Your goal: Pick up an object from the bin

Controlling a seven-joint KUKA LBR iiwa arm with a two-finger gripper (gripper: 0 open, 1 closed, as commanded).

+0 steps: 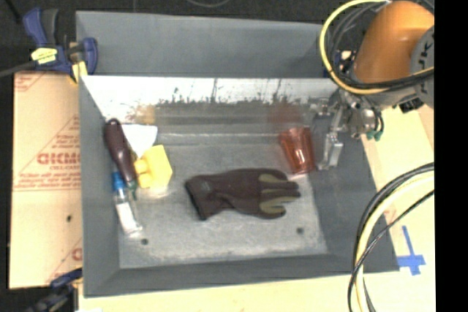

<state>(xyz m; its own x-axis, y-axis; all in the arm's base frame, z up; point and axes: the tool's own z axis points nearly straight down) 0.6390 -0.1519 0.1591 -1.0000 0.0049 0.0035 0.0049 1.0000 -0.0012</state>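
Note:
My gripper (333, 151) hangs low at the bin's right side, close to the right wall. Just to its left lies a small translucent red-orange piece (295, 150), beside the gripper rather than in it as far as I can see. A dark brown glove (240, 193) lies flat in the middle of the bin floor, fingers pointing right, below and left of the gripper.
At the left side of the bin lie a yellow block (155, 168), a tool with a dark maroon handle (118, 145), a clear tube with a blue cap (125, 207), and a white scrap (140, 134). The arm's orange cover and cables sit above the right rim.

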